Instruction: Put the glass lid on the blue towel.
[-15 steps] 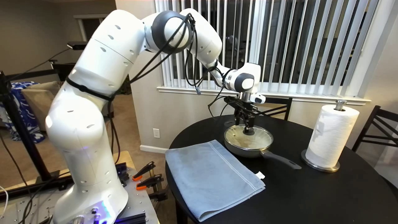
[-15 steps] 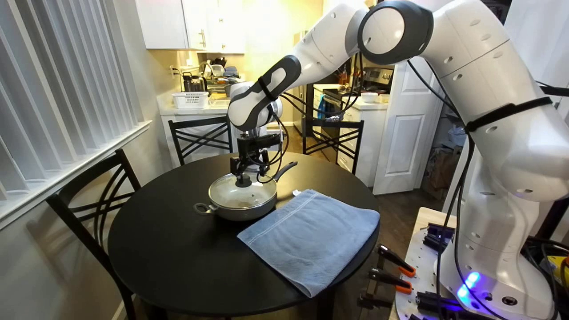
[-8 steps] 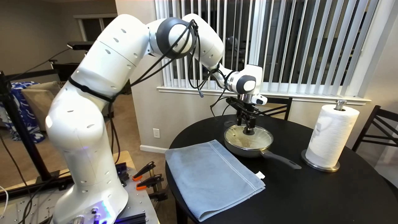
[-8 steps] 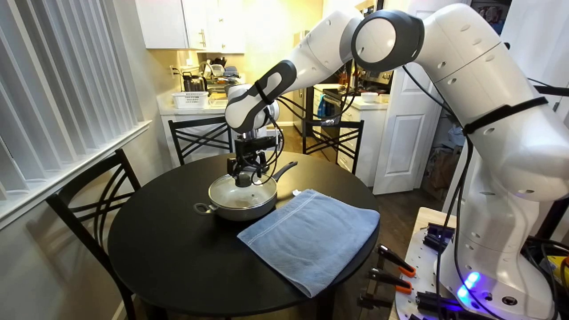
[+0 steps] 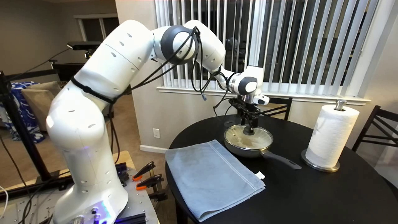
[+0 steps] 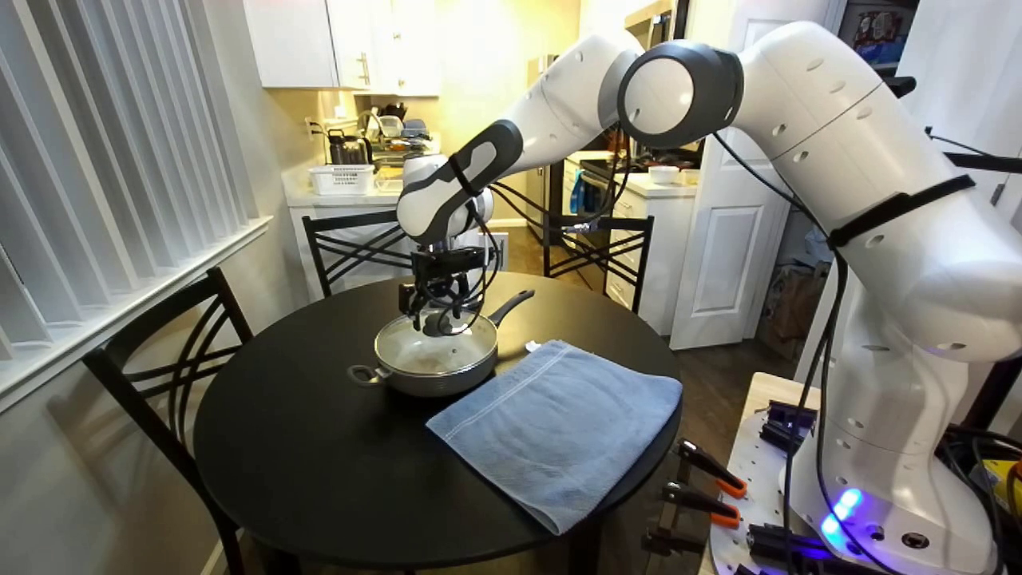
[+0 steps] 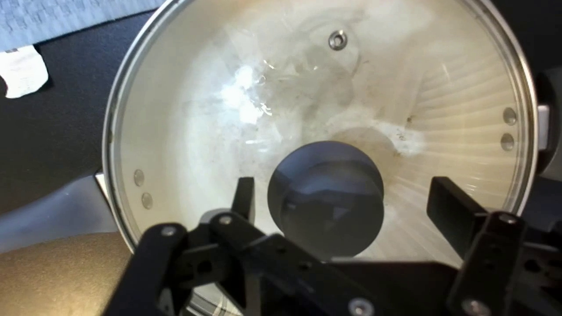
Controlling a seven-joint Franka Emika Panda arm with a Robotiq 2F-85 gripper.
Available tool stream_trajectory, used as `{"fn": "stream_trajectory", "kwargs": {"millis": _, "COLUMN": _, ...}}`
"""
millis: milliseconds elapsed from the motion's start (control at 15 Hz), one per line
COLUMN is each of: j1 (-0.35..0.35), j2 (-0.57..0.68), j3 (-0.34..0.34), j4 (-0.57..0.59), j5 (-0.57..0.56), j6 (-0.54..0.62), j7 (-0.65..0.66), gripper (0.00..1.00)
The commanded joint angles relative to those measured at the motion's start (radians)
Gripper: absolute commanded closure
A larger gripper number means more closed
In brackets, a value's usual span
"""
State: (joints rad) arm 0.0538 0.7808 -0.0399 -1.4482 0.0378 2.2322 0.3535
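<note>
The glass lid [image 5: 238,142] rests on the round pan, in both exterior views [image 6: 423,359]. In the wrist view the lid [image 7: 197,101] fills the picture, with its dark centre knob [image 7: 325,184]. My gripper [image 7: 342,193] is open, one finger on each side of the knob. Both fingers stand apart from it, with a wider gap at the right finger. In both exterior views the gripper [image 5: 249,123] points down over the lid's middle. The blue towel [image 5: 214,177] lies flat beside the pan, nearer the robot base; its edge shows in the wrist view [image 7: 66,19].
The pan [image 6: 439,385] stands on the round black table [image 6: 335,471]. Its long handle [image 5: 281,160] points away from the small loop handle [image 6: 365,375]. A paper towel roll [image 5: 332,137] stands on the table beyond the pan handle. Chairs [image 6: 172,383] surround the table.
The arm's elbow has come down and the hand has shifted slightly outward, away from the base, over the lid. The lid, pan and towel have not moved.
</note>
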Motion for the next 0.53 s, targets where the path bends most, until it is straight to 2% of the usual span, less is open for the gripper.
{"fn": "stream_trajectory", "kwargs": {"millis": 0, "j1": 0.012, "j2": 0.030, "j3": -0.018, "j4": 0.031, "j5": 0.011, "j6": 0.012, "j7": 0.037, "gripper": 0.00}}
{"fn": "stream_trajectory", "kwargs": {"millis": 267, "j1": 0.007, "j2": 0.040, "j3": -0.022, "j4": 0.045, "j5": 0.016, "j6": 0.012, "j7": 0.049, "gripper": 0.00}}
{"fn": "stream_trajectory", "kwargs": {"millis": 333, "j1": 0.007, "j2": 0.041, "j3": -0.024, "j4": 0.048, "j5": 0.016, "j6": 0.011, "j7": 0.050, "gripper": 0.05}}
{"fn": "stream_trajectory", "kwargs": {"millis": 400, "j1": 0.006, "j2": 0.041, "j3": -0.025, "j4": 0.050, "j5": 0.017, "j6": 0.011, "j7": 0.052, "gripper": 0.27}}
{"fn": "stream_trajectory", "kwargs": {"millis": 467, "j1": 0.006, "j2": 0.040, "j3": -0.026, "j4": 0.051, "j5": 0.017, "j6": 0.012, "j7": 0.053, "gripper": 0.29}}
